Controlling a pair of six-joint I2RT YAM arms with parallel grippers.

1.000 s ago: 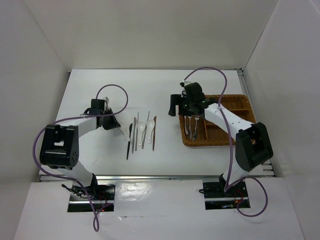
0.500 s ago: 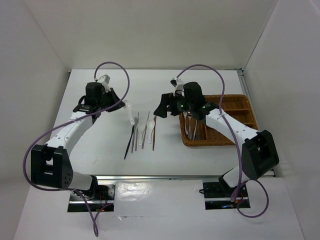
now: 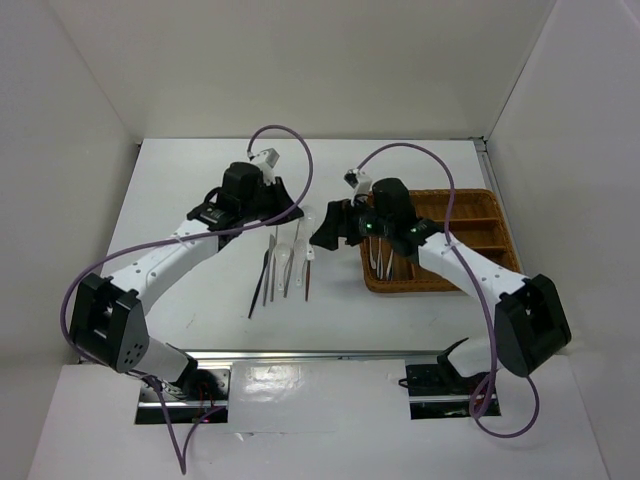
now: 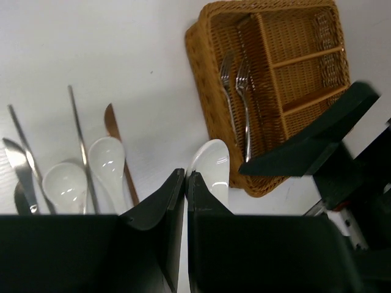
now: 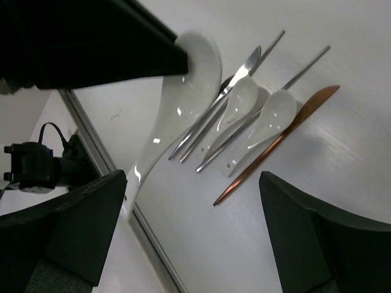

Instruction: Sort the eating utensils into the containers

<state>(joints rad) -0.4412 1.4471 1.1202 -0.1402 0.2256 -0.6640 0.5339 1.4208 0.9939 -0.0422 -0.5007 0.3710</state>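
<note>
White panels wall in the pale counter [image 3: 180, 170], and the biggest change of the last second is on its left side. The left arm has swung in from the far left towards the middle. Its left hand [image 4: 185, 177] now hangs over the back end of the loose cutlery. Its fingers are pressed almost together, pinching a white spoon [image 4: 211, 168] by the bowl. The exact contact is hidden behind the fingers in the left wrist view, so the grip looks firm rather than proven. The spoon's handle points ahead, clear of the counter and just short of the tray's corner.

Below and left of it, the rest of the row [image 3: 283, 262] waits on the counter. It holds two more spoons [image 4: 64, 183], thin grey sticks [image 4: 78, 134], a dark one and a brown stick [image 4: 119, 152].

Further right, the right hand [image 3: 333, 228] hangs between the tray and the row. It is spread wide and holds nothing, touching nothing.

At the right sits the wicker tray [image 4: 197, 67], with forks [image 4: 245, 116] lying in its long compartment nearest the row.

So one spoon is on its way in and the right hand is free for another pick. Most of the sorting is not yet done.
</note>
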